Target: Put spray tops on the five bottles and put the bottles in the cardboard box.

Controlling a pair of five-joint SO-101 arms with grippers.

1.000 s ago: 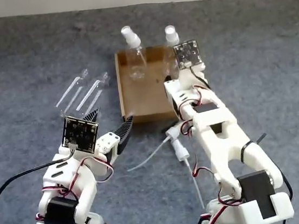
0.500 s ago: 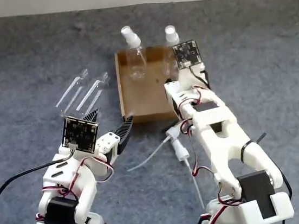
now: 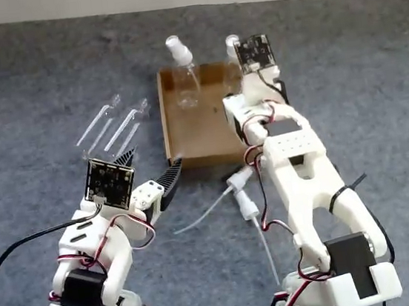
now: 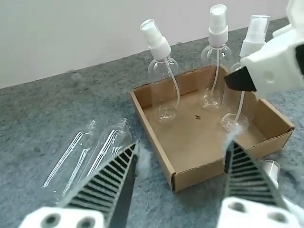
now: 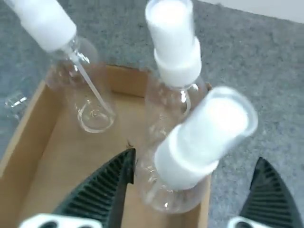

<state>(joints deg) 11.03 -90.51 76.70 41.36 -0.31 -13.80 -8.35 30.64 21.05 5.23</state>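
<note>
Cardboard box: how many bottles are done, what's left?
Done: three capped bottles stand in the cardboard box. In hand: nothing gripped; the right gripper is open around one of them. Remaining: two uncapped bottles lying beside the box and two loose spray tops on the carpet.

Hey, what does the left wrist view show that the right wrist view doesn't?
Left wrist view: two capless bottles lying on the carpet beside the box, a loose spray top by the box's near corner, and the open left end effector.
Right wrist view: a look from above at the right end effector, open around the nearest capped bottle.
Shared: the box with three capped bottles in it.
</note>
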